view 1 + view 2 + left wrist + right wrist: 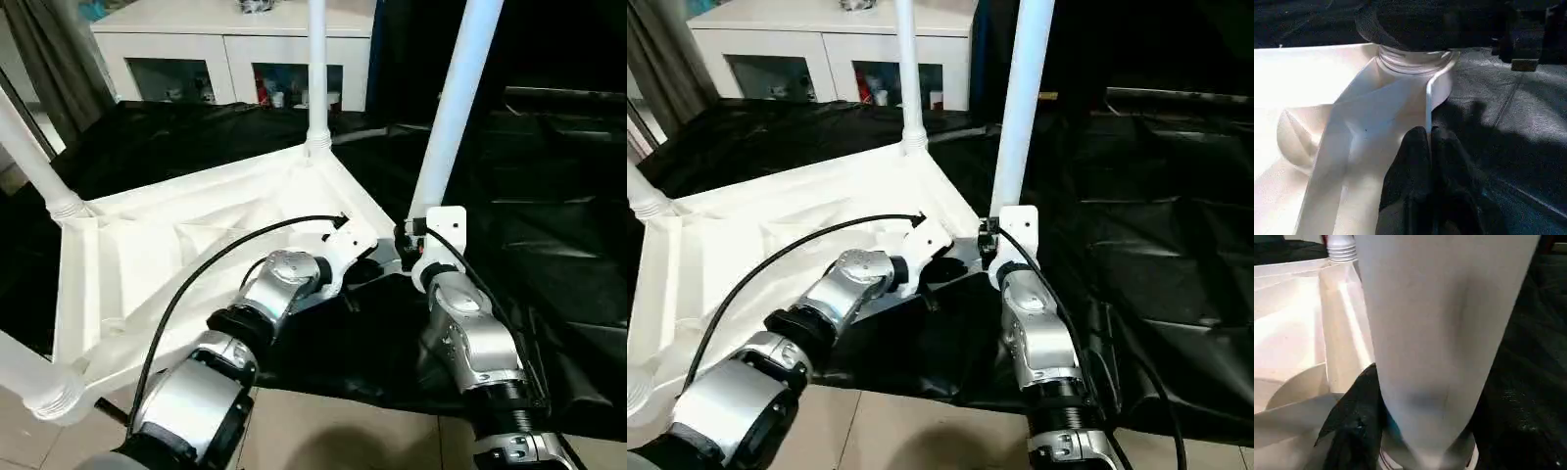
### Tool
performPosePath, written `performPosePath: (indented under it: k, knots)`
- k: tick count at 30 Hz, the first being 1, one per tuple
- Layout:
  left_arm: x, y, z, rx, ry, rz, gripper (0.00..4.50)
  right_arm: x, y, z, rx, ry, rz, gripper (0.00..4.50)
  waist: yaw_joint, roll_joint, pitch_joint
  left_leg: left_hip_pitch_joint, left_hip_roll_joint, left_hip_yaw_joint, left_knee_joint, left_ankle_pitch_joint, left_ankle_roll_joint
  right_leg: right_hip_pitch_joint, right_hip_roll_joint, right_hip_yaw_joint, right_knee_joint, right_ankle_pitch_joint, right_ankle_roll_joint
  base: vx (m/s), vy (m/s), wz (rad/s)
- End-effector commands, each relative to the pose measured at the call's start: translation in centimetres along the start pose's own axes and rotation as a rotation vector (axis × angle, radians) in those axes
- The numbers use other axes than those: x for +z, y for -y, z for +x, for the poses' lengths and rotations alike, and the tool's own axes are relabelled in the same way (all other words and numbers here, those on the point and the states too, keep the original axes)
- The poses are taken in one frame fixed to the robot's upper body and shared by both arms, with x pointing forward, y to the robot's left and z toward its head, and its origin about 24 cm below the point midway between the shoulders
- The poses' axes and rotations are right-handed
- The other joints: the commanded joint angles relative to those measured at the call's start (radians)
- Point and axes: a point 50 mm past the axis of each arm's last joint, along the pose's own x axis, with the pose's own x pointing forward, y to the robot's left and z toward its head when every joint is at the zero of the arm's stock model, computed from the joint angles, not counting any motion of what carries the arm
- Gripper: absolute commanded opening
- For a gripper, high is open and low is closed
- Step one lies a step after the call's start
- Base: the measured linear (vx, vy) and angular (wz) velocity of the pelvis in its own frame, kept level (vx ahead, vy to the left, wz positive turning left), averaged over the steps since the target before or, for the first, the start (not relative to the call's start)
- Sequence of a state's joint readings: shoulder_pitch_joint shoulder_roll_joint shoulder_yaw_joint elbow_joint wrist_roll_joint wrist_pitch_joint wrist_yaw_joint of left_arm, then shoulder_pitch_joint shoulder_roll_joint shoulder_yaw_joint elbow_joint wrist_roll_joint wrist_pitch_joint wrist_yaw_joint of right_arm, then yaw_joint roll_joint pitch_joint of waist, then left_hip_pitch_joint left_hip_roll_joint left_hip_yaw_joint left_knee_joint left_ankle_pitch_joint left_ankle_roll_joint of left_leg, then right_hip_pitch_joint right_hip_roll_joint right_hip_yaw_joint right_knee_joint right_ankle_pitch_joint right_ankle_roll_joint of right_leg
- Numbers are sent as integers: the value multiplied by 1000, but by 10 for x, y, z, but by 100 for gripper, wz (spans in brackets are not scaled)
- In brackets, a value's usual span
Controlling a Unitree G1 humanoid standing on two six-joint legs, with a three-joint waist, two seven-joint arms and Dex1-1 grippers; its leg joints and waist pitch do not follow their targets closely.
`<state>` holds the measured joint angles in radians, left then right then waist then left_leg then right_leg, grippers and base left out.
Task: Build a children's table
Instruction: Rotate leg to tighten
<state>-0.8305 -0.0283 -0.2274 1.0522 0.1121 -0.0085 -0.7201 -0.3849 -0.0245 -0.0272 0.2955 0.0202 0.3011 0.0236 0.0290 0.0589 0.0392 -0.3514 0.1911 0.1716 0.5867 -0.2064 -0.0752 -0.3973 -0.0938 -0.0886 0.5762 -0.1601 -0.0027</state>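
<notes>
Legs all cut off by the frame edges, tips out of sight. Hard to make out the near-right socket: hidden in the eye views behind the two wrists, and dark and blurred in the left wrist view above the corner. Right end effector (404, 238) nearly closed; in the right wrist view the near leg (453, 108) sits right up against the camera and covers the far side. Left end effector (1427, 147) closed, fingers (1410, 166) together, tips at the thin upright rim of the top (176, 245) just below that corner. Unclear whether the rim is pinched between them or merely touched.

Top lying upside down on a black sheet (549, 245), one near corner reaching over the sheet's edge onto the pale floor (323, 431). All white plastic, underside facing up, with raised ribs running diagonally from the corners and a low wall round the edge. Four tapered tube legs rising from the corners: back leg (316, 69) upright with a ringed collar at its base, left leg (29, 147) leaning outward, near-left leg (24, 377) mostly out of frame, near leg leaning right. White glass-door cabinet (225, 49) behind, well apart from the top.
</notes>
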Motion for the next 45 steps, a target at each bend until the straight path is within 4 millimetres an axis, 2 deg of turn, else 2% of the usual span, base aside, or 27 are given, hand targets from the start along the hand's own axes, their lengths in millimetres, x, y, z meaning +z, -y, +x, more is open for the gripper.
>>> performPosePath:
  k: [1, 3, 4, 5, 7, 8, 9, 10, 11, 14, 16, 19, 24, 26, 30, 31, 35, 37, 40, 41, 45]
  knots:
    - [3, -3, -3, -20, 24, 8, 0, -7, -18, -3, 156, -29, 19, 272, -1, -15, -53, -5, 22, -6, -73, -196, 72, 52, -52, 41, -83, -334, -169, 0, 0, 0]
    - [2, -4, -6, -41, 26, 12, 0, -6, -14, -5, 196, -24, 1, 288, -2, -15, -53, -8, 23, -6, -72, -185, 79, 54, -52, 42, -80, -312, -176, 0, 0, 0]
    - [-1, -7, -14, -98, 34, 20, 0, -3, -7, -10, 309, -32, -18, 299, -1, -17, -53, -8, 22, -5, -71, -184, 86, 56, -51, 42, -80, -304, -180, 0, 0, 0]
    - [-1, -7, -14, -98, 34, 20, 0, -3, -7, -10, 309, -32, -18, 299, 3, -18, -52, -10, 23, -6, -71, -181, 101, 60, -52, 42, -78, -294, -182, 0, 0, 0]
    - [-3, -8, -19, -138, 42, 31, 0, -1, -4, -15, 384, -43, -46, 319, 2, -16, -53, -12, 22, -6, -69, -172, 104, 60, -52, 42, -79, -291, -188, 0, 0, 0]
    - [-6, -10, -25, -175, 43, 34, 0, 0, 1, -23, 464, -57, -97, 319, 2, -15, -54, -11, 22, -5, -67, -167, 107, 59, -52, 42, -77, -285, -191, 0, 0, 0]
    - [-10, -10, -34, -240, 50, 45, 0, 2, 7, -34, 569, -77, -146, 319, 10, -15, -53, -9, 30, -7, -68, -153, 118, 63, -51, 44, -72, -252, -200, 0, 0, 0]
    - [-11, -10, -36, -257, 53, 48, 0, 2, 8, -36, 590, -79, -151, 319, 8, -16, -53, -11, 30, -5, -67, -153, 125, 60, -52, 46, -71, -242, -205, 0, 0, 0]
    - [-13, -10, -40, -291, 54, 51, 0, 4, 13, -41, 625, -81, -165, 319, 9, -14, -56, -11, 30, -6, -67, -159, 122, 63, -53, 45, -69, -241, -212, 0, 0, 0]
    - [-18, -13, -52, -363, 40, 45, 0, 9, 24, -51, 699, -99, -207, 319, 11, -16, -56, -11, 33, -4, -65, -150, 124, 60, -54, 46, -65, -229, -227, 0, 0, 0]
    - [-21, -13, -57, -399, 30, 43, 0, 9, 29, -54, 723, -112, -227, 319, 13, -13, -58, -9, 34, -4, -64, -144, 122, 56, -54, 46, -63, -221, -235, 0, 0, 0]
    - [-28, -14, -67, -457, 0, 43, 0, 11, 38, -60, 769, -135, -242, 319, 25, -16, -58, -9, 37, -2, -63, -131, 122, 58, -56, 47, -59, -199, -245, 0, 0, 0]
    - [-29, -14, -70, -469, 3, 37, 0, 14, 36, -61, 797, -127, -228, 319, 32, -19, -57, -9, 36, -1, -64, -135, 108, 56, -56, 46, -61, -241, -233, 0, 0, 0]
    - [-28, -13, -70, -468, 8, 38, 0, 13, 33, -59, 804, -125, -227, 293, 31, -19, -57, -9, 36, -2, -64, -130, 103, 55, -56, 46, -60, -243, -227, 0, 0, 0]
    - [-27, -12, -68, -474, 11, 39, 0, 11, 29, -58, 825, -120, -221, 267, 32, -21, -59, -10, 33, -2, -62, -117, 103, 56, -56, 45, -59, -233, -223, 0, 0, 0]
    - [-27, -11, -68, -475, 11, 40, 0, 10, 28, -58, 830, -121, -221, 255, 32, -18, -59, -9, 34, -2, -62, -110, 105, 56, -55, 45, -58, -224, -225, 0, 0, 0]
    - [-27, -10, -68, -480, 8, 37, 0, 7, 26, -60, 839, -125, -200, 235, 33, -20, -60, -10, 32, -1, -60, -105, 108, 57, -55, 45, -58, -216, -226, 0, 0, 0]
    - [-28, -10, -68, -480, 6, 36, 0, 5, 27, -60, 829, -127, -195, 210, 33, -18, -60, -10, 33, -1, -60, -106, 107, 56, -55, 45, -58, -221, -225, 0, 0, 0]
    - [-30, -11, -67, -450, -7, 32, 0, 0, 30, -59, 757, -119, -166, 205, 33, -16, -60, -10, 33, -2, -61, -111, 103, 56, -56, 45, -60, -226, -222, 0, 0, 0]
    - [-30, -12, -65, -425, -10, 30, 0, -3, 32, -58, 714, -118, -154, 203, 29, -11, -59, -9, 31, -2, -61, -123, 96, 55, -53, 44, -63, -233, -219, 0, 0, 0]
    - [-28, -17, -54, -290, -16, 18, 0, -12, 38, -49, 529, -121, -85, 202, 24, -12, -57, -6, 30, -3, -64, -160, 74, 53, -53, 43, -69, -285, -206, 0, 0, 0]
